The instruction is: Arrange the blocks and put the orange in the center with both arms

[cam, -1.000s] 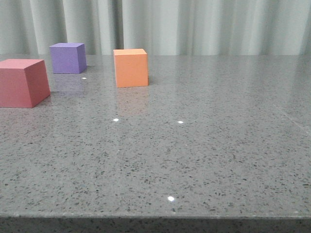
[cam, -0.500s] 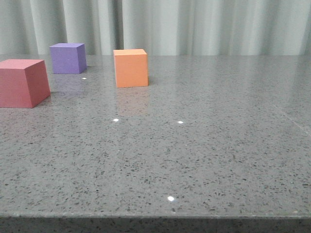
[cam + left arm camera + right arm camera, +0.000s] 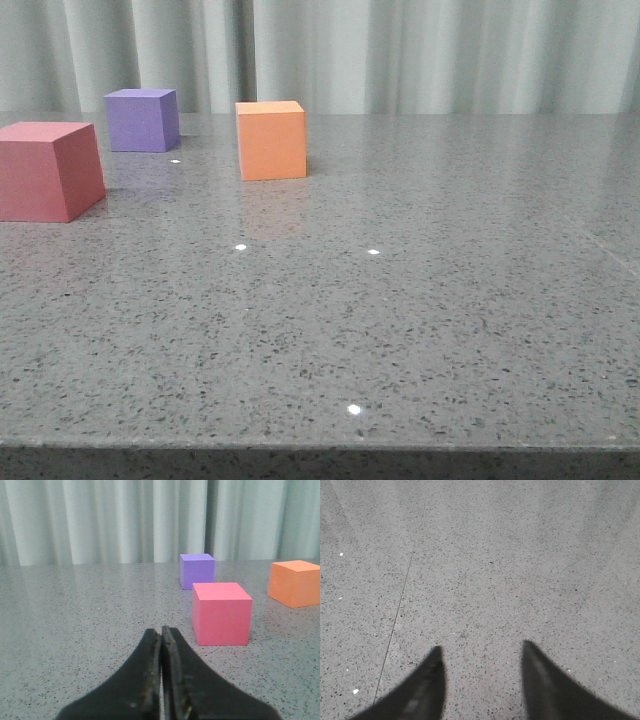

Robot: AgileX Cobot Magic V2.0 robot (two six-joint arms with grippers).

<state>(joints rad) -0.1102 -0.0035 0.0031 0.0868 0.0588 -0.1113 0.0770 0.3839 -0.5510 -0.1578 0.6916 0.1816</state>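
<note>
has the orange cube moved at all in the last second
No. The orange cube sits where it was beside the purple cube; everything shifts a hair right together, curtain included, so that is the camera.

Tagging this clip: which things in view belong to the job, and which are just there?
Job:
red cube
purple cube
orange cube
left tool, shut
right tool, open

Just there:
table
curtain

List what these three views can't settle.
- Front view: neither arm shows; the pinkish-red cube is cut by the left edge.
- Left wrist view: the orange cube is cut by the right edge; the left gripper body is out of frame.
- Right wrist view: no cubes; only the right gripper and table.
</note>
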